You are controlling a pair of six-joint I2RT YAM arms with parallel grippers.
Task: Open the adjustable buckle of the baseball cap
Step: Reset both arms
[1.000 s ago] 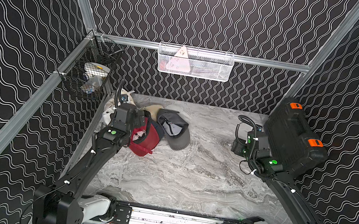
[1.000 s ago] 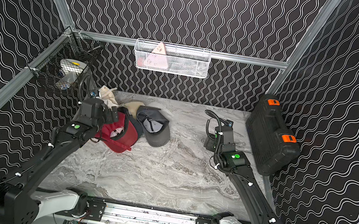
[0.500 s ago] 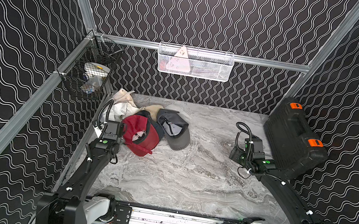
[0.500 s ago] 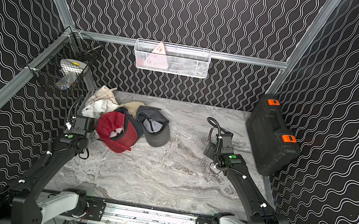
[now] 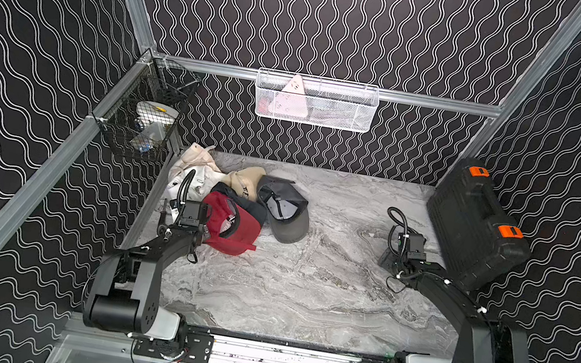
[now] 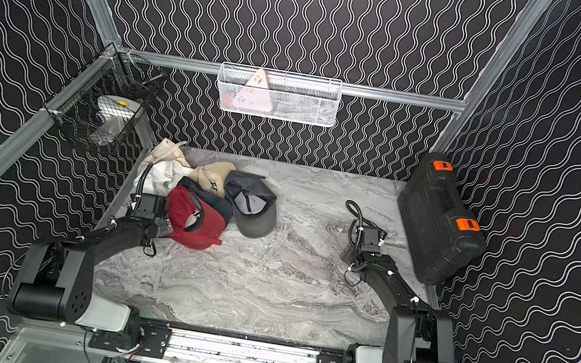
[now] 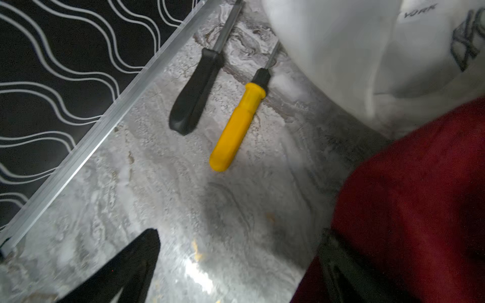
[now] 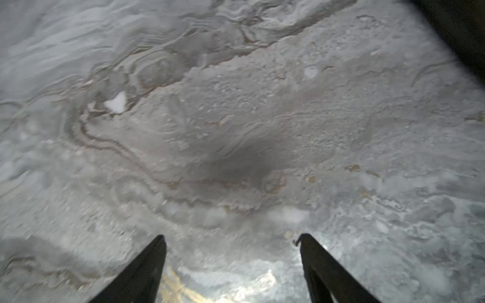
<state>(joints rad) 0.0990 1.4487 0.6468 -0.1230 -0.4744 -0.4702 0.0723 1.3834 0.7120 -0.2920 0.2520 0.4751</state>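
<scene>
Several baseball caps lie heaped at the table's back left. A red cap (image 5: 233, 230) (image 6: 195, 224) sits at the front of the heap, its rear opening turned up; no buckle can be made out on any cap. Next to it lie a grey cap (image 5: 287, 213), a beige cap (image 5: 243, 183) and a white cap (image 5: 190, 170). My left gripper (image 7: 241, 232) is open, low over the table just left of the red cap (image 7: 420, 196), one finger against its cloth. My right gripper (image 8: 231, 236) is open over bare marble at the right (image 5: 393, 260), holding nothing.
A yellow-handled screwdriver (image 7: 237, 126) and a black-handled one (image 7: 195, 91) lie by the left rail, ahead of the left gripper. A black tool case (image 5: 475, 223) leans on the right wall. A white wire basket (image 5: 315, 101) and a black one (image 5: 147, 116) hang on the walls.
The left arm has come down from above the red cap to the table at its left side. The right arm has folded lower and drawn back, its jaws a little wider.
</scene>
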